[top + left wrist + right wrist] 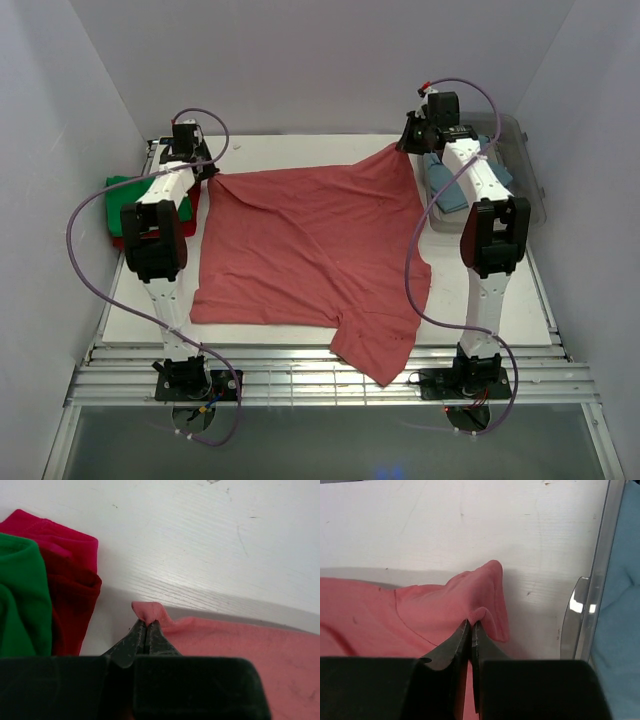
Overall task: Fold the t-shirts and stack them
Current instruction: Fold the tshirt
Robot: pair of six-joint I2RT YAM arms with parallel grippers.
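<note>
The salmon-pink t-shirt (310, 245) lies spread across the white table, one sleeve hanging over the near edge. My left gripper (207, 172) is shut on its far left corner (147, 612). My right gripper (405, 143) is shut on its far right corner (482, 592), held well off the table. The green t-shirt (122, 186) lies on the red t-shirt (190, 200) at the left edge; both show in the left wrist view, green (22, 600) and red (70, 585). The light blue t-shirt (447, 185) lies in the bin and shows at the right of the right wrist view (617, 620).
A clear plastic bin (525, 165) stands at the far right of the table; its wall (597, 580) is close to my right gripper. The table's metal front rail (320, 380) runs along the near edge. White walls enclose the sides and back.
</note>
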